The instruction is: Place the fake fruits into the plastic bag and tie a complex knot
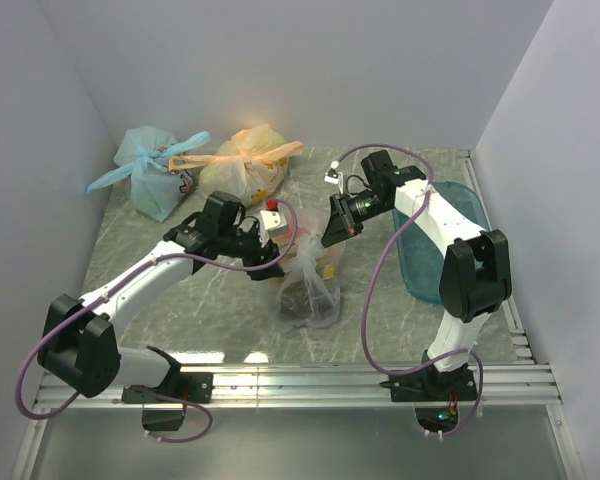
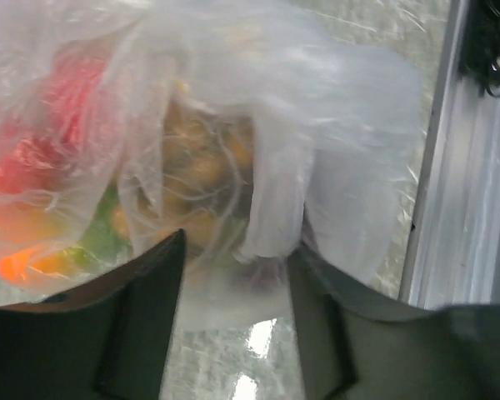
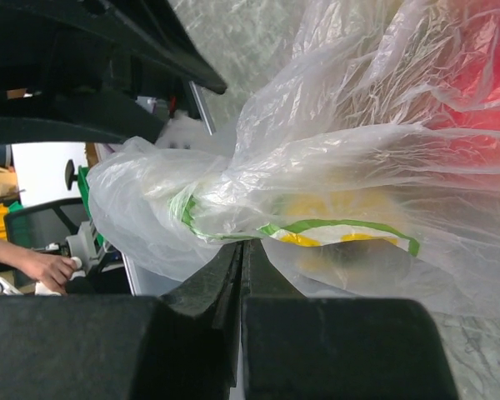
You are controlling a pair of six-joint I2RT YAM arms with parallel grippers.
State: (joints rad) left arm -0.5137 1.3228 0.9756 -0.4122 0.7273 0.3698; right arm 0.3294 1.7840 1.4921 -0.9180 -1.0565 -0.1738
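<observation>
Although the loading looks finished from the top view, the tying does not. The plastic bag (image 1: 308,288) sits near the middle of the table (image 1: 230,325) with the fake fruits (image 1: 302,302) as a dark heap inside it, and no loose fruit shows on the marble. The left gripper (image 1: 278,258) meets the bag's raised top from the left and the right gripper (image 1: 331,234) from the right. At the far left, a blue bag (image 1: 152,180) and an orange bag (image 1: 244,165) lie already knotted.

From the left wrist, the left gripper (image 2: 233,292) has its fingers (image 2: 146,321) spread, with a hanging strip of clear film between them that neither finger visibly presses. Red, orange and green fruits (image 2: 33,167) show through the bag (image 2: 350,125) on the left.

From the right wrist, the right gripper (image 3: 241,258) has its jaws pressed together, tips right at a bunched neck of the bag (image 3: 233,179). Whether a fold is pinched there cannot be told. Yellow and red fruits (image 3: 342,204) sit behind the film.

Judged from this, the fruits are in. The film is gathered, but no finished knot can be made out, so the complex knot is what remains.
</observation>
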